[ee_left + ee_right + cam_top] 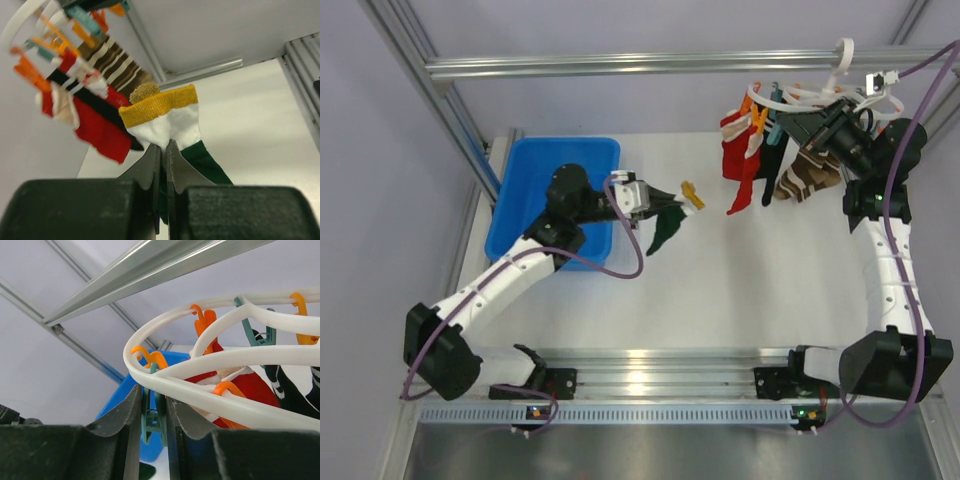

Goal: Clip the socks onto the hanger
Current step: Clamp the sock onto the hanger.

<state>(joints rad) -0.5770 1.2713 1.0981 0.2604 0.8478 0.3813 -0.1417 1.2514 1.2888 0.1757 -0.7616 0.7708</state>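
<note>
While left gripper (pixel 164 145) is pinched shut on one green sock (pixel 167 120), cuff past the fingertips and foot trailing below, the hanger (pixel 812 96) lies ahead-right of it, well apart. Right gripper (pixel 153 392) is nearer: at the ring, jaws squeezing one teal peg (pixel 152 422). Clipped: two red socks (pixel 740 150), one black sock (pixel 775 175); brown striped socks (pixel 810 178), count unclear.

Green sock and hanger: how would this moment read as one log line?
left gripper: shut on green sock, dangling | right gripper: shut on teal peg of hanger | green sock not yet clipped
</note>
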